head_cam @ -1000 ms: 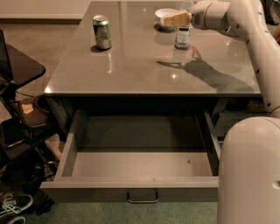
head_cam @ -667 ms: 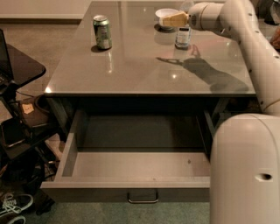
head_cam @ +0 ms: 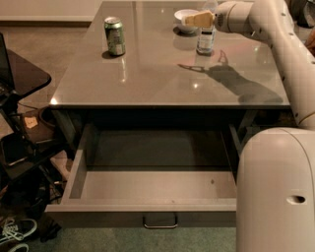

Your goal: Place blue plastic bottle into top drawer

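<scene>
A glossy grey table (head_cam: 147, 78) fills the upper part of the single camera view, seen from the front and slightly above, with a dim carpeted floor beyond it. Below the tabletop, the top drawer (head_cam: 123, 215) is pulled fully out toward the camera; its wide, shallow grey inside is visible, and a curved metal handle (head_cam: 160, 221) sits in the centre of its front.

At the far right of the tabletop, the blue plastic bottle (head_cam: 205, 40) stands upright, well apart from the drawer. Just behind and to its left is a small white bowl (head_cam: 184, 14). A green soda can (head_cam: 114, 35) stands upright at the far left, well apart from the bottle.

The robot's white arm (head_cam: 280, 54) rises from the right edge, bends at the top right corner and reaches leftward over the table, casting a dark shadow on the surface. Its tan gripper (head_cam: 189, 20) points left, level with the bottle's upper part and overlapping it. The gripper is spread, not closed on the bottle. A large white part of the robot's body (head_cam: 275, 192) covers the lower right corner.

On the left, a black stand (head_cam: 19, 74) and a pair of shoes (head_cam: 15, 235) sit in shadow.
</scene>
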Controlling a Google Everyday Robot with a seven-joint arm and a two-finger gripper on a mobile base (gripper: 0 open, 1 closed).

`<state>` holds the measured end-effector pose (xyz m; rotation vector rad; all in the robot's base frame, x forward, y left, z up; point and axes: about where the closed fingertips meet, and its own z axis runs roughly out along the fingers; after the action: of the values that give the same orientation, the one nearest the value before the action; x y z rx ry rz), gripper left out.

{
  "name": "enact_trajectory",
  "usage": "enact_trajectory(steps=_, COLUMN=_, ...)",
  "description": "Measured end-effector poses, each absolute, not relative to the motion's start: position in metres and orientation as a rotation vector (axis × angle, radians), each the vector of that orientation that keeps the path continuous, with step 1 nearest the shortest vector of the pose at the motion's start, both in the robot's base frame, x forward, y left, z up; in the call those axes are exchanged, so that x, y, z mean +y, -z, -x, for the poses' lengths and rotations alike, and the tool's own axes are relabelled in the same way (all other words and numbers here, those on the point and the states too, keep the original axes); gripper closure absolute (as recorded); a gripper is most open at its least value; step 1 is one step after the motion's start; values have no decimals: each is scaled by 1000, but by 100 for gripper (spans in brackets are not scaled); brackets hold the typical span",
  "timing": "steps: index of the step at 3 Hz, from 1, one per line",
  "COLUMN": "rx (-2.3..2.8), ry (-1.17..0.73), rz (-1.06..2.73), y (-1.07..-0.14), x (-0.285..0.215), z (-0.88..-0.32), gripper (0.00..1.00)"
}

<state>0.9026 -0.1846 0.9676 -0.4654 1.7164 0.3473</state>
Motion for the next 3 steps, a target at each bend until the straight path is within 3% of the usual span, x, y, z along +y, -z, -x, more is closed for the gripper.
enact_trajectory(steps=3, rx=1739, ry=-272, rz=366, y=-953, x=-193, z=-926, gripper=0)
